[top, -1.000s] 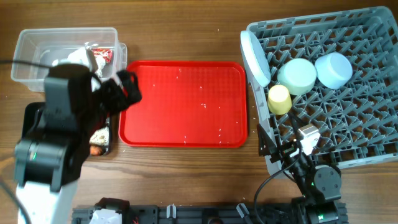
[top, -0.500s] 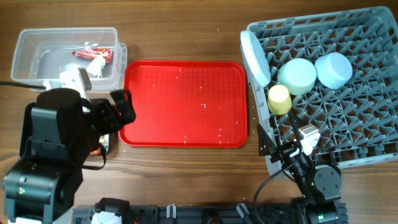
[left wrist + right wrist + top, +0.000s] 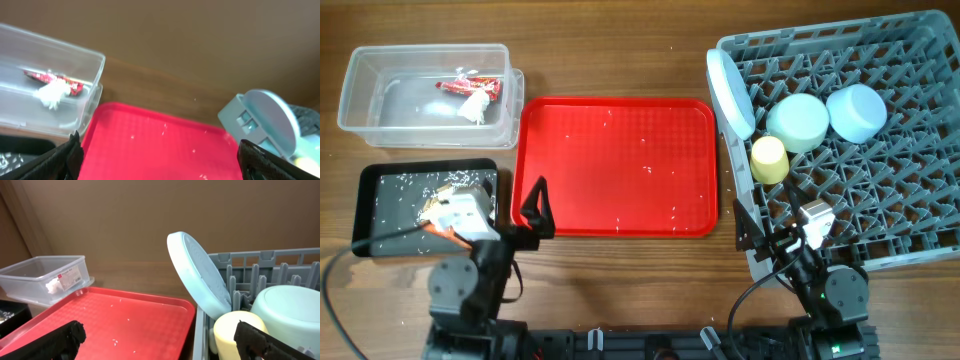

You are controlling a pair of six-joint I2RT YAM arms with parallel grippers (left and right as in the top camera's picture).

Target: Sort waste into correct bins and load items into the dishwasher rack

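The clear tub (image 3: 360, 90) holds the red snack wrapper (image 3: 470, 86) and the white tissue (image 3: 475, 108); both also show in the left wrist view, wrapper (image 3: 50, 80) and tissue (image 3: 52, 95). The black tray (image 3: 380, 225) holds rice grains and beige scraps (image 3: 450, 185). The grey rack (image 3: 880, 220) holds the pale plate (image 3: 732, 92) on edge, the mint bowl (image 3: 798, 122), the light blue bowl (image 3: 856, 112) and the yellow cup (image 3: 769, 159). My left gripper (image 3: 160, 160) is open and empty at the red tray's front left corner. My right gripper (image 3: 160, 340) is open and empty beside the rack's front left corner. The carrot is on the black tray, partly hidden under my left gripper; the spoon is out of view.
The flat red serving tray (image 3: 615, 165) lies in the middle with a few rice grains on it. My left arm's wrist (image 3: 460, 215) overlaps the black tray's front right corner. Both arm bases sit at the table's front edge.
My left arm has drawn back from over the tub and black tray to the table's front edge, uncovering both. The right arm has not moved.
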